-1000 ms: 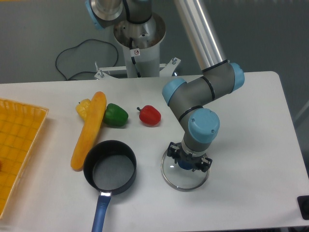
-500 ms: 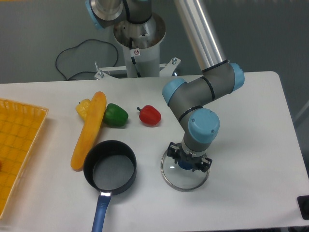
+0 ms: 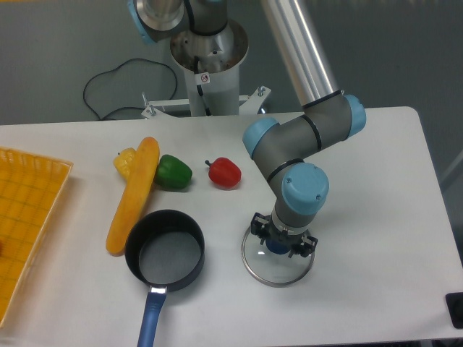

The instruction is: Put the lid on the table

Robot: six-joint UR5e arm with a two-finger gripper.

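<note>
The lid (image 3: 278, 269), clear glass with a thin metal rim, lies flat on the white table (image 3: 376, 181) to the right of the pot. Its dark blue knob (image 3: 277, 246) shows between the two black fingers of my gripper (image 3: 282, 237). The gripper points straight down over the lid's centre and is open around the knob. The wrist hides the top of the knob and the far part of the glass.
A black saucepan (image 3: 165, 250) with a blue handle stands just left of the lid. Behind it lie a long orange vegetable (image 3: 134, 194), a yellow piece (image 3: 124, 160), a green pepper (image 3: 173, 172) and a red pepper (image 3: 224, 172). A yellow grid tray (image 3: 25, 224) fills the left edge.
Almost nothing has changed. The gripper stays over the knob with only a slight shift of its fingers, and the lid rests in the same spot.
</note>
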